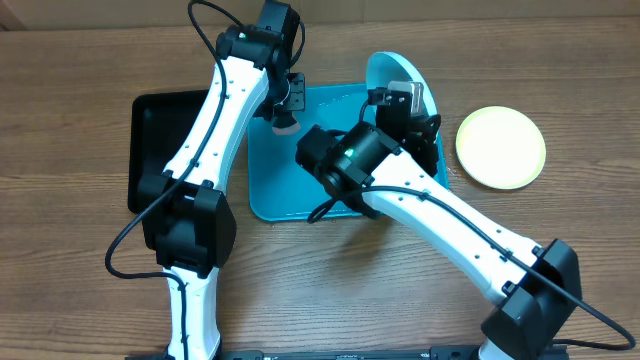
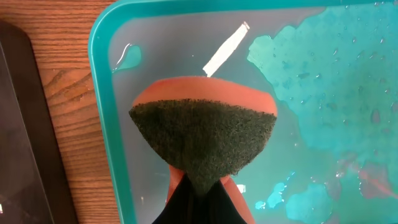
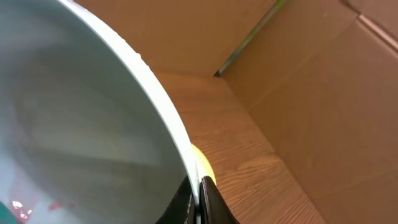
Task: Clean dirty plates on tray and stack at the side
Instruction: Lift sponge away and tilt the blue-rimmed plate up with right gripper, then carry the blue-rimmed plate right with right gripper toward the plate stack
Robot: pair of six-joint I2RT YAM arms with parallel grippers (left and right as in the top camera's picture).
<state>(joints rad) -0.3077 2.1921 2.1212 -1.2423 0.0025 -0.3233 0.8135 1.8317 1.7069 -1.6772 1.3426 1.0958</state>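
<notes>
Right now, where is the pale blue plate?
Overhead, the pale blue plate stands tilted over the tray's far right corner, its rim pinched by the right gripper; the yellow-green plate lies to its right.

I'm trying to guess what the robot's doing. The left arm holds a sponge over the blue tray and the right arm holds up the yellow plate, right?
Not quite: the right gripper holds up the pale blue plate; the yellow-green plate lies on the table, as the overhead view shows. The sponge part stands.
</notes>
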